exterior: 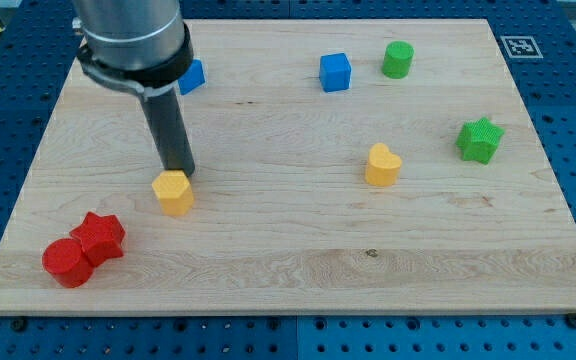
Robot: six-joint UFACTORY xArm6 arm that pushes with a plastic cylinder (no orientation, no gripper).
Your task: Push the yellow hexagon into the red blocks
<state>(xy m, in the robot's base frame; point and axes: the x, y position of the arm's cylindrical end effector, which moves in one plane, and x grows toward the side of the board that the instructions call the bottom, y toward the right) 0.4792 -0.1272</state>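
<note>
A yellow hexagon (174, 192) lies left of the board's middle. My tip (179, 172) stands at the hexagon's upper edge, touching or nearly touching it. A red star (101, 236) and a red cylinder (67, 262) sit together at the view's bottom left, below and to the left of the hexagon, with a gap of bare board between them and it.
A yellow heart (382, 165) lies right of the middle. A blue cube (335, 72) and a green cylinder (398, 60) are at the top right. A green star (480, 140) is at the right. Another blue block (192, 76) is partly hidden behind the arm. The wooden board (288, 270) ends at blue surroundings.
</note>
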